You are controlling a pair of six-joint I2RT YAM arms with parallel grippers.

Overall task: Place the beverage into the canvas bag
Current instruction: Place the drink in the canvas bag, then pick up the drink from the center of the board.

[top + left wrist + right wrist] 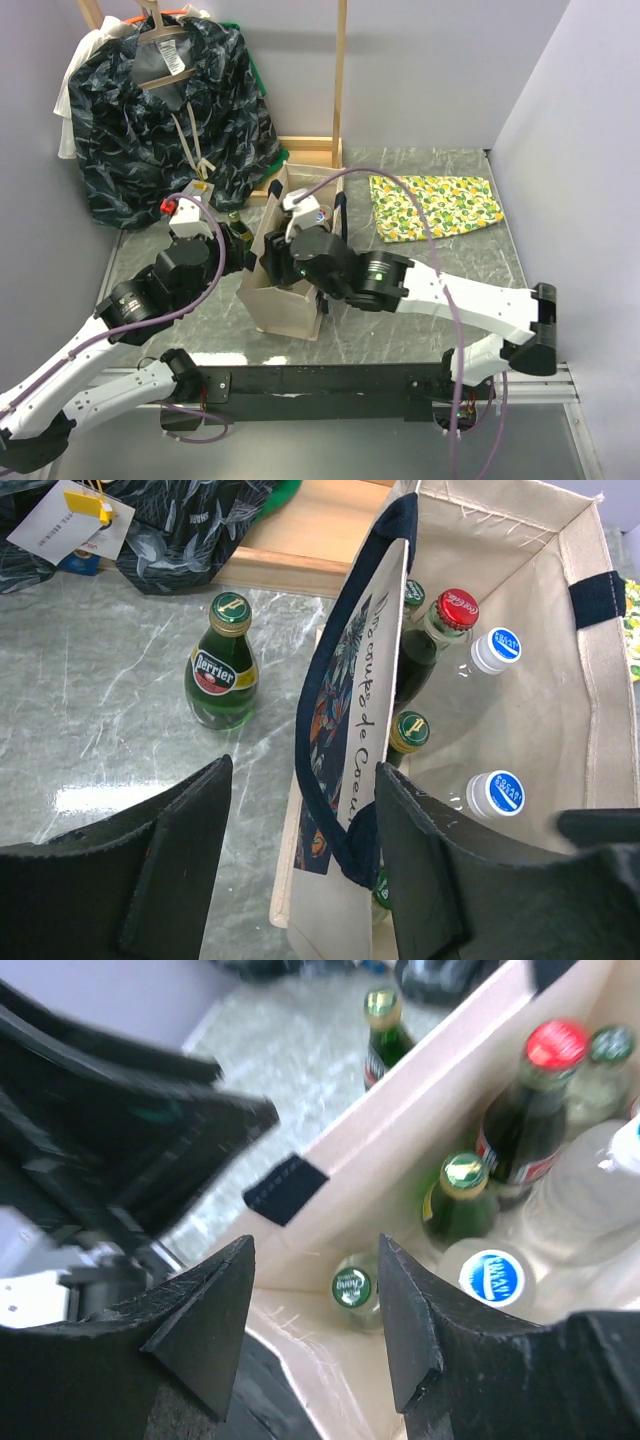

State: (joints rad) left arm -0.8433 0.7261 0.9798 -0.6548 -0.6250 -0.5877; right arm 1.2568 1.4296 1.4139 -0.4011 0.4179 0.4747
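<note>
- Left claw (305,805): jaws spread, nothing held; the bag's left wall shows between its fingers.
- Green Perrier bottle (222,665): upright on the tabletop (100,740), just left of the bag, outside it.
- Canvas bag (545,690): upright, several capped bottles (458,610) inside.
- Right claw (315,1280): released, empty, over the bag's rim.

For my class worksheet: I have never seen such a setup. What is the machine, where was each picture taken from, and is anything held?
A left arm and a right arm, both robots, are bolted to a table. One picture looks down from above; the other two come from a camera on each wrist. The left tool and right tool are both open, holding nothing. The canvas bag already holds several bottles; one green Perrier bottle stands on the table beside it.
</note>
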